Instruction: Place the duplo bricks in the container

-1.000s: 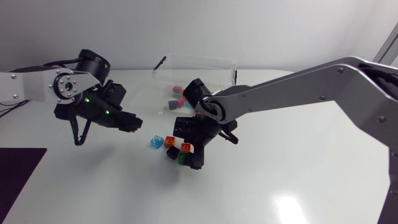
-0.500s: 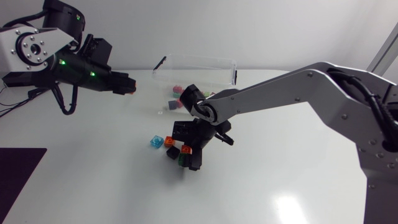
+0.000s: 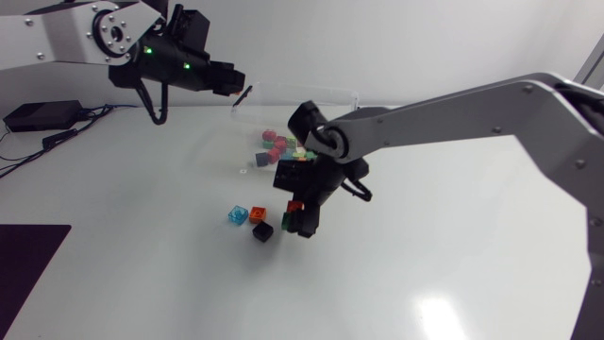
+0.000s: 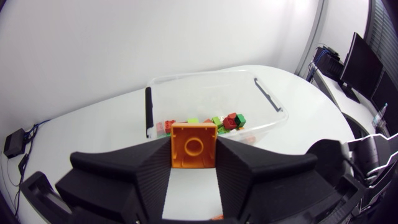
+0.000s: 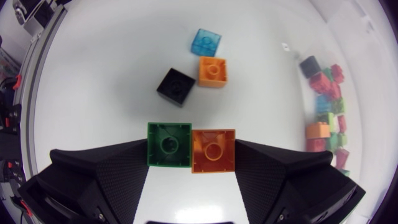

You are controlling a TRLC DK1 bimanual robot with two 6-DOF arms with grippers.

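Where right pincer (image 5: 191, 152) grips | green brick (image 5: 168, 144), orange brick (image 5: 213, 150) | between fingers (image 5: 112, 168)

White table (image 3: 453, 264) — small blk box (image 3: 40, 115) at far-left edge

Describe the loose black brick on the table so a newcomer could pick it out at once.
Start at the clear container at the back and come forward to three loose bricks. The black brick lies frontmost; its neighbours, an orange brick and a translucent blue brick, are bright.
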